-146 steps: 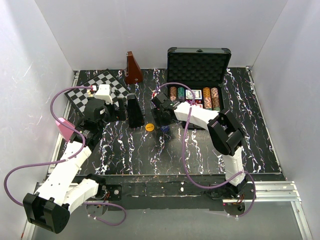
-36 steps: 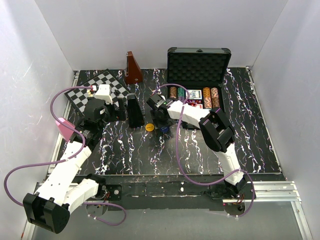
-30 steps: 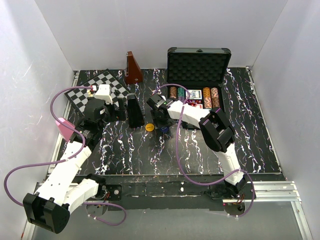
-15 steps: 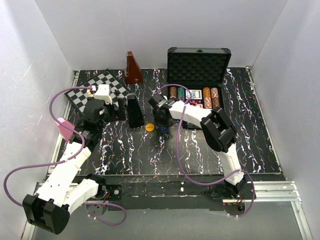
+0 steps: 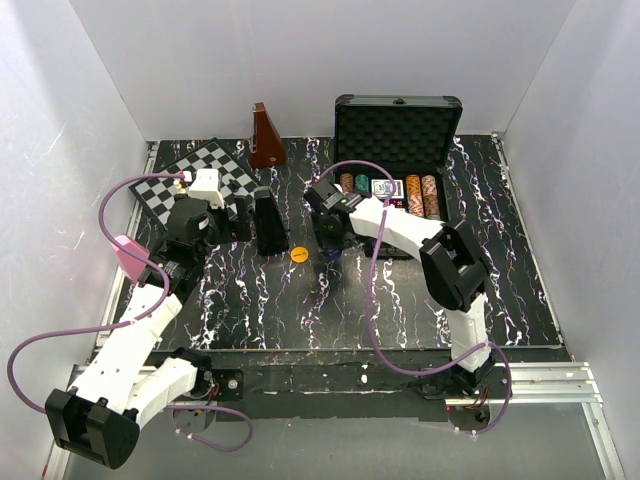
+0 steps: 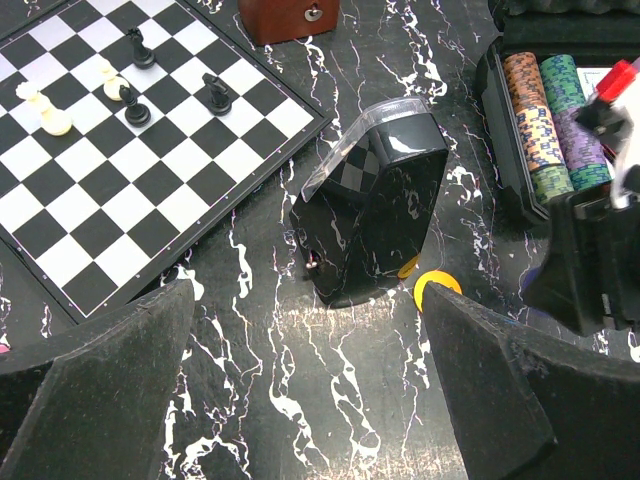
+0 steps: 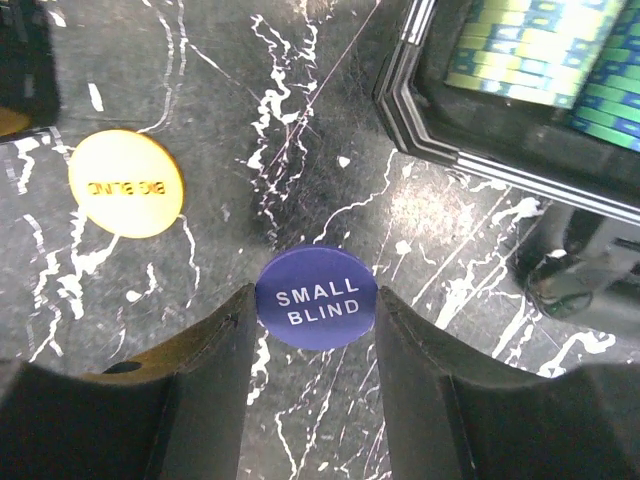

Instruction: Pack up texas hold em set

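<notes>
While left fingers (image 6: 100, 400) gape, right fingers (image 7: 200, 400) pinch one blue button (image 7: 315, 297) beside one yellow button (image 7: 126, 183).

The black, white-veined bench (image 5: 400, 290) carries: far left, a chessboard (image 5: 160, 190); far centre, a pyramid (image 5: 264, 138); far right, an open case (image 5: 398, 135); centre, a black box (image 5: 268, 222), then a yellow button (image 5: 298, 254) and a blue button (image 7: 316, 297) to its right.

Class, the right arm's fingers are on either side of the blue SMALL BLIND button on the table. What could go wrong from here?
1. The right fingers pinch the blue button only by its thin edge, so it may slip or flip out on the way to the case.
2. The yellow button lies close beside it, so a low sweep might knock it toward the black wedge-shaped box.
</notes>
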Controlling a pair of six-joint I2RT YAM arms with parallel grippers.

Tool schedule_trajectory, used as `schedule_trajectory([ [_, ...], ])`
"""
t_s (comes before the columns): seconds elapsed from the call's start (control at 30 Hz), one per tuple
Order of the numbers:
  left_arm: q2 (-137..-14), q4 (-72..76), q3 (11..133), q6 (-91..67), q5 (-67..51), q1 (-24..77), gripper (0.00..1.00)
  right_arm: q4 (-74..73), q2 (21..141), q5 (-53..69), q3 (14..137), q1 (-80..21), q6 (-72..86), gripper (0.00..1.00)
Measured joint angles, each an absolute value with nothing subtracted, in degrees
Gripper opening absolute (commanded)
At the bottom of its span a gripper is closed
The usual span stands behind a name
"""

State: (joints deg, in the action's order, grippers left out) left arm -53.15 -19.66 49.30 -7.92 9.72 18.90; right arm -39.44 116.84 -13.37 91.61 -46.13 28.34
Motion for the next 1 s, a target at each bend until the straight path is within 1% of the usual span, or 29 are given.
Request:
schedule_trajectory([
  [0.2, -53.15, -19.66, 49.3, -7.94, 9.69, 18.9, 0.98, -40.25, 112.25, -13.89, 91.57, -45.89, 28.01, 0.45],
  [0.37, -53.15, -19.66, 49.3, -7.92, 9.69, 18.9, 0.98, -40.86, 110.98, -14.48, 91.57, -44.1, 26.35, 0.45],
  [0.83, -53.15, -19.66, 49.3, -7.92, 9.76, 18.9, 0.98, -41.63, 109.58, -14.81, 92.95, -26.59, 19.79, 0.45],
  [1.0, -53.15, -19.66, 49.3, -7.92, 9.91, 18.9, 0.98, -41.6, 110.04, -14.72, 92.92, -22.44, 17.98, 0.45],
])
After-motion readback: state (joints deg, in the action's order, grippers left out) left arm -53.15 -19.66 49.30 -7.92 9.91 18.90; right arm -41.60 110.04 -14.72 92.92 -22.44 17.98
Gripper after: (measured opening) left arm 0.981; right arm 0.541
